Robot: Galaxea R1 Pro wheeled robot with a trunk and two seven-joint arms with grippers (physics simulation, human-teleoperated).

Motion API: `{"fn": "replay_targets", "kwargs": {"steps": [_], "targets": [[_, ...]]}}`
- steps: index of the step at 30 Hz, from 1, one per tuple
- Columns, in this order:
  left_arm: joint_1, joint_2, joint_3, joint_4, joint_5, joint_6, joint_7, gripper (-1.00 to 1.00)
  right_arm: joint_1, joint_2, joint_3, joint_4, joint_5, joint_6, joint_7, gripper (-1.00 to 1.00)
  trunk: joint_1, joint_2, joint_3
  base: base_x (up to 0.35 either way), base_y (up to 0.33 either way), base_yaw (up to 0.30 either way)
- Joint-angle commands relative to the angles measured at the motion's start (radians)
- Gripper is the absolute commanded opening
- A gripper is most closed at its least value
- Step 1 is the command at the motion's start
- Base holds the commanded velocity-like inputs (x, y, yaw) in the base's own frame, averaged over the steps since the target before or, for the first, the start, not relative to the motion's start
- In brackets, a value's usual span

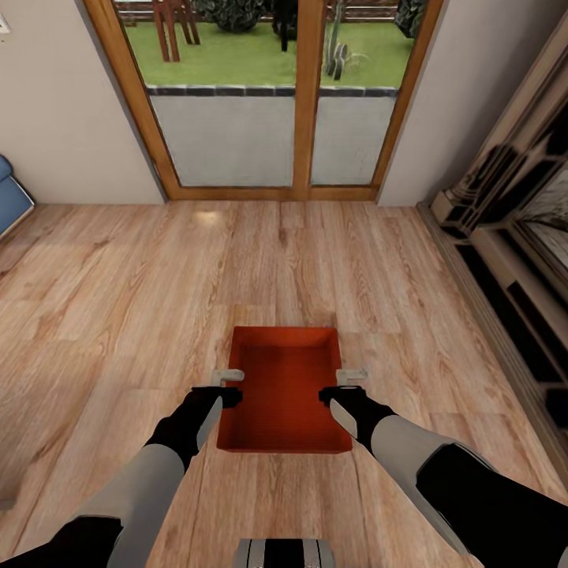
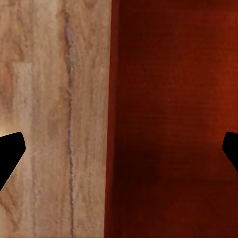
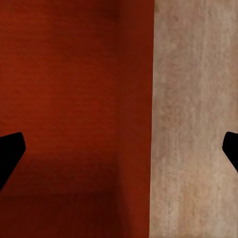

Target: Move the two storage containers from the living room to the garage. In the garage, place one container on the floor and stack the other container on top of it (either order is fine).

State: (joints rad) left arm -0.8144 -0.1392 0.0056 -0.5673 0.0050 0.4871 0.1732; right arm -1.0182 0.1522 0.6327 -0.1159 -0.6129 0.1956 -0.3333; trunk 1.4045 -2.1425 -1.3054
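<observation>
Both grippers – left gripper (image 1: 230,382) and right gripper (image 1: 349,382) – sit wide open, each straddling a side wall of the orange-red lidless plastic bin (image 1: 284,386) on the light wood plank floor (image 1: 118,315). Nothing's lifted yet, so basically the whole job's left – wood-framed glass door (image 1: 268,102) ahead, dark shelving unit (image 1: 513,260) to the right

A living room in a home. Shown by the light wood plank floor (image 1: 118,315) beneath and around both arms, cream walls (image 1: 63,118) ahead, and a wood-framed glass door (image 1: 268,95) straight beyond the grippers, looking onto a lawn with shrubs. Ahead and off to the left arm's side, a corner of blue sofa (image 1: 12,197); along the right arm's side, a dark built-in shelf unit (image 1: 513,252).
</observation>
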Motion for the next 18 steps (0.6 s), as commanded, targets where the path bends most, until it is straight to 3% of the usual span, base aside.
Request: {"fn": "replay_targets", "kwargs": {"steps": [1, 4, 12, 15, 18], "targets": [[0.000, 0.000, 0.001, -0.002, 0.001, 0.005, 0.003, 1.00, 0.000, -0.001, 0.009, -0.002, -0.005, 0.007, -0.006, 1.00, 0.004, -0.008, -0.004, 0.000, 0.000, 0.000], [0.000, 0.000, 0.001, -0.002, 0.001, 0.005, 0.003, 1.00, 0.000, -0.002, 0.009, -0.002, -0.005, 0.007, -0.006, 1.00, 0.015, -0.029, -0.013, 0.000, 0.000, 0.000], [0.000, 0.000, 0.001, -0.002, 0.001, 0.004, 0.003, 1.00, 0.000, -0.005, 0.009, -0.002, -0.005, 0.007, -0.006, 1.00, 0.015, -0.029, -0.013, 0.000, 0.000, 0.000], [0.000, 0.000, 0.001, -0.002, 0.001, 0.004, 0.003, 1.00, 0.000, -0.029, 0.008, -0.002, -0.006, 0.007, -0.005, 1.00, 0.015, -0.029, -0.013, 0.000, 0.000, 0.000], [0.000, 0.000, 0.001, -0.002, 0.001, 0.004, 0.003, 1.00, 0.000, -0.035, 0.008, -0.002, -0.007, 0.007, -0.001, 1.00, 0.015, -0.029, -0.013, 0.000, 0.000, 0.000]]}}
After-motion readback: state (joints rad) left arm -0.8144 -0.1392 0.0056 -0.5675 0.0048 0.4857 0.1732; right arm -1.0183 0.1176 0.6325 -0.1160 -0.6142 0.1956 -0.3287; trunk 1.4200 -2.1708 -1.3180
